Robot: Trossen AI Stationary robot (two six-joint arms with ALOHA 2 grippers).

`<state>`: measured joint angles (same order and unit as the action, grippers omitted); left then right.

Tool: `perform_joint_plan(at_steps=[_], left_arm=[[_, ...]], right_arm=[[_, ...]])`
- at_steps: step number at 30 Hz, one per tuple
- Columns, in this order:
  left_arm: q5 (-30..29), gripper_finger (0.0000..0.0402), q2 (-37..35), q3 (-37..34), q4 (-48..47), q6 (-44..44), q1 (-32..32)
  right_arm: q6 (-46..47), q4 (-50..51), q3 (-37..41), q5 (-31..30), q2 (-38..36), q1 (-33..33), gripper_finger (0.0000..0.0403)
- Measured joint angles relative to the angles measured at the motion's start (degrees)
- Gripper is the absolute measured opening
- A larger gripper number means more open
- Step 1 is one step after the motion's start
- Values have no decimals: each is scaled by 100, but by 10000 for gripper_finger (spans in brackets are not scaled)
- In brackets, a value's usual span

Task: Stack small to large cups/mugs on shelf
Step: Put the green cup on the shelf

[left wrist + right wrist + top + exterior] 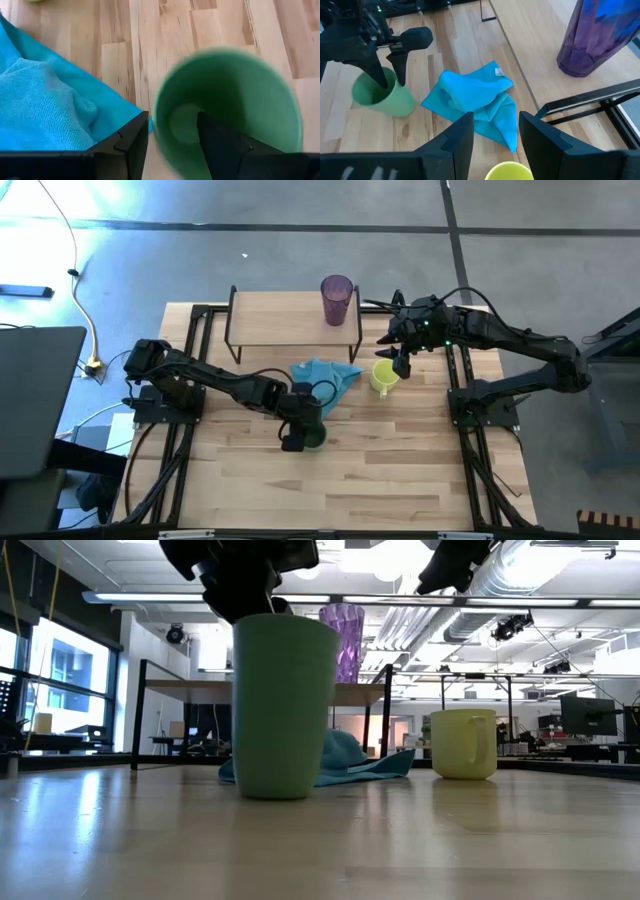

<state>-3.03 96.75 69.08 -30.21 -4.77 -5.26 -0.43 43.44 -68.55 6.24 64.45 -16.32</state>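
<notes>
Left tool (172,142) straddles green cup (230,100) rim.

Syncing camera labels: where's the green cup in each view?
High: green cup at table centre, under the left gripper.
Low: left of centre, nearest thing.
Left wrist: fills lower right.
Right wrist: left edge.
Shared landmark: blue cloth beside it.

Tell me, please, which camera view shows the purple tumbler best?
The high view: the purple tumbler stands whole on the shelf. The right wrist view crops its top, the low view hides part of it behind the green cup, the left wrist view misses it.
</notes>
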Motion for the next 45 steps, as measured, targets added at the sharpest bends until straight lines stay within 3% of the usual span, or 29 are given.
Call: perform_joint_plan(at_steps=[45], left_arm=[[-262, 156, 0, -2, -130, -20, 118]], right_arm=[[39, 2, 2, 74, 0, -1, 149]])
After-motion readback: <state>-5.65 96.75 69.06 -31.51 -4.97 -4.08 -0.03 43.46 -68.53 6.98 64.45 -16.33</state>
